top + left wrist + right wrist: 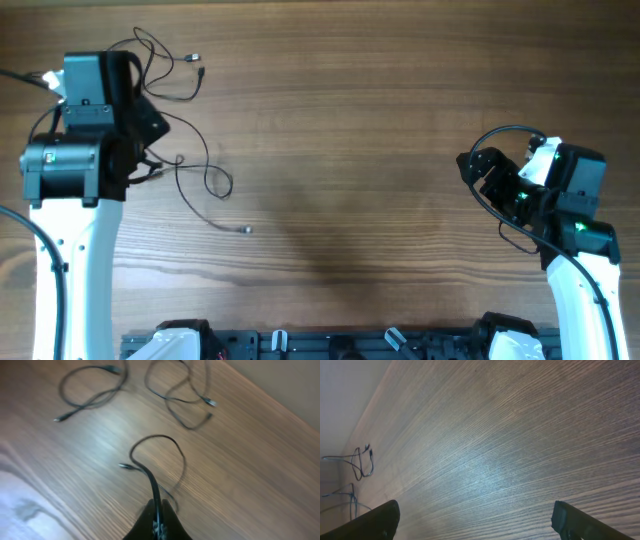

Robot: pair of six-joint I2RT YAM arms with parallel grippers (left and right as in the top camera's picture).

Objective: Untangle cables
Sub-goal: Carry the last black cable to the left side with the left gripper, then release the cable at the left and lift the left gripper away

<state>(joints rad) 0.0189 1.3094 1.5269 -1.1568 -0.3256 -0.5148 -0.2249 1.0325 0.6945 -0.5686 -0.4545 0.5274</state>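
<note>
Left pincer (157,519): fingers pressed together at the bottom edge of the left wrist view, clamped on one thin black cable
Held cable (159,436): rose from between the fingers, swept round in one open loop above the wood and ended in a small plug left of the loop; the view was too blurred to tell whether the loop touched the bench
Second cable (90,397): lay loose on the bench beyond the held one, toward the upper left of that view, in a slack loop with a small plug at each end, apart from the held cable
Third cable (186,395): lay toward the upper right of that view, folded in crossing loops with its two plugs close together, apart from the held cable
Left arm (75,150): seen from overhead at the left side of the bench, its pincer hidden beneath it, thin wires lying just beside it
Right pincer (476,507): fingers wide apart, holding nothing, only wood between them
Right arm (575,200): stood at the right side of the bench, well apart from all three cables
Bench (350,150): brown wood with a fine grain
</note>
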